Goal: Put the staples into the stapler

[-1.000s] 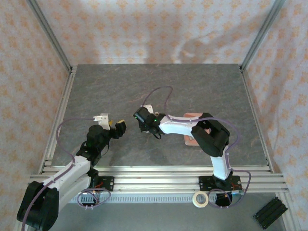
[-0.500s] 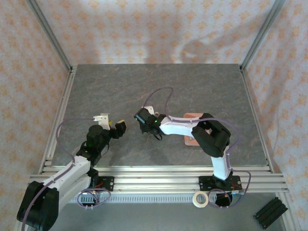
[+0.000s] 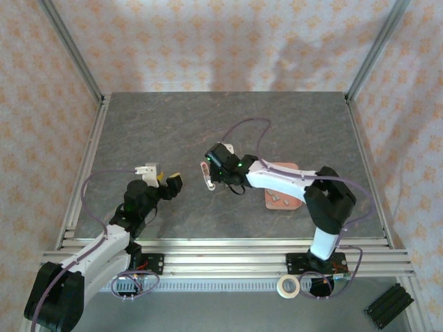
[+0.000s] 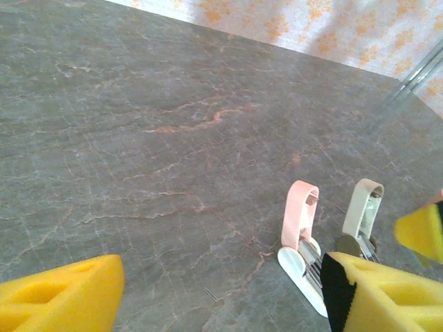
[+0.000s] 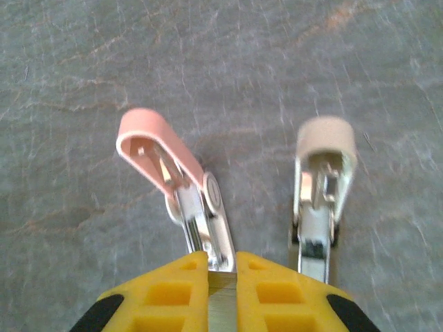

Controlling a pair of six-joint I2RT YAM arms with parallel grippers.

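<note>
The stapler [image 5: 181, 185] lies open on the grey table, its pink lid swung up and its metal magazine bare over a white base. It also shows in the left wrist view as the stapler [image 4: 302, 234] and from above as the stapler [image 3: 205, 173]. My right gripper [image 5: 221, 266] is shut on a grey strip of staples [image 5: 222, 304], held in the air. From above the right gripper [image 3: 214, 168] sits just right of the stapler. More staples [image 3: 279, 199] lie on a pink mat [image 3: 291, 169]. My left gripper [image 4: 221, 304] hangs open, with nothing between its fingers.
A second, beige stapler [image 5: 322, 187] lies open right beside the pink one, also seen as the beige stapler [image 4: 361, 211]. My left gripper [image 3: 170, 183] is a short way left of both. A tape roll [image 3: 288, 286] and a black block [image 3: 387, 306] sit off the table front.
The right arm's elbow has swung right, uncovering the pink mat with its staples. The right gripper has shifted a little right, and the stapler now shows at its left. The left arm has not moved.
</note>
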